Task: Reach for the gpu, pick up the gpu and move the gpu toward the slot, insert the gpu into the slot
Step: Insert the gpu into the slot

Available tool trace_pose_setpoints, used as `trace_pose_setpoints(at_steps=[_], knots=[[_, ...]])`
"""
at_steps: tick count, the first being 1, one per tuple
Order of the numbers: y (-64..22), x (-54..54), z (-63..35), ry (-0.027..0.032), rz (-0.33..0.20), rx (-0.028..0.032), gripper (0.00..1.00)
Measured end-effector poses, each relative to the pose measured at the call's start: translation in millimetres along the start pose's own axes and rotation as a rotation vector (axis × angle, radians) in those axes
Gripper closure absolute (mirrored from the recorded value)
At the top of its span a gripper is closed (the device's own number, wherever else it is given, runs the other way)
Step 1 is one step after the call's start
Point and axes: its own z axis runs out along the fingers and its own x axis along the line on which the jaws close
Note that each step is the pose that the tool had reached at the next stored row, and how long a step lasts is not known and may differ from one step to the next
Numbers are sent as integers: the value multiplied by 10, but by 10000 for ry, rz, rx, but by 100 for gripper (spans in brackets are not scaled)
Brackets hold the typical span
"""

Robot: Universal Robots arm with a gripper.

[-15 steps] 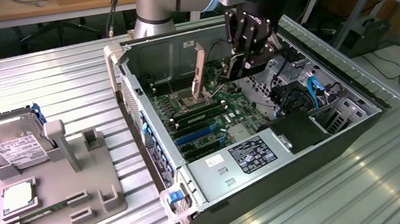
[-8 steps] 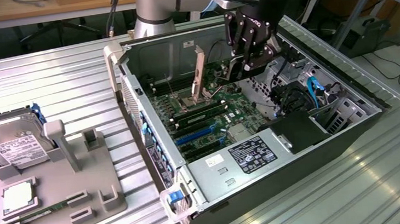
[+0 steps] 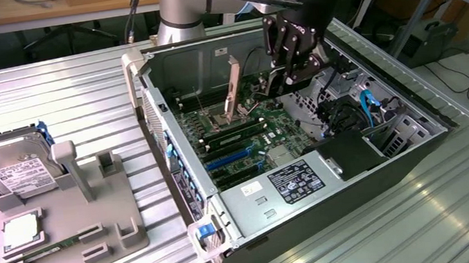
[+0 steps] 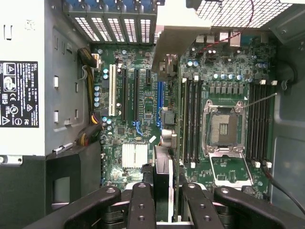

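Gpu clamped edge-on in the gripper, hanging inside the open computer case above the green motherboard, pale bracket end toward the rear grilles. Seen in the exterior view as a tall tan-edged card standing upright over the board, beside the black gripper and toward the exterior view's left of it. Gripper narrowed on the card, dark fingers pressing it from both sides in the wrist view.

Blue slot visible in the wrist view just beside the card's lower edge, partly covered by it; whether the card touches the slot: cannot tell. In the exterior view, blue strips on the board nearer the front of the case, well below the card.

Square metal processor socket and black memory slots beside the card in the wrist view. Labelled power supply at the case's near end.

Outside the case, on the counter, a grey holder tray carrying a hard drive, a processor chip and a green memory stick.
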Motion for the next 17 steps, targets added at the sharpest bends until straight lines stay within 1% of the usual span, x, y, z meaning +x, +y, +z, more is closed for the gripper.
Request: trace_pose_setpoints(at_steps=[10, 17], knots=[[-1, 5, 44, 1, 0, 0, 72], [-3, 10, 91, 1, 0, -1, 72]])
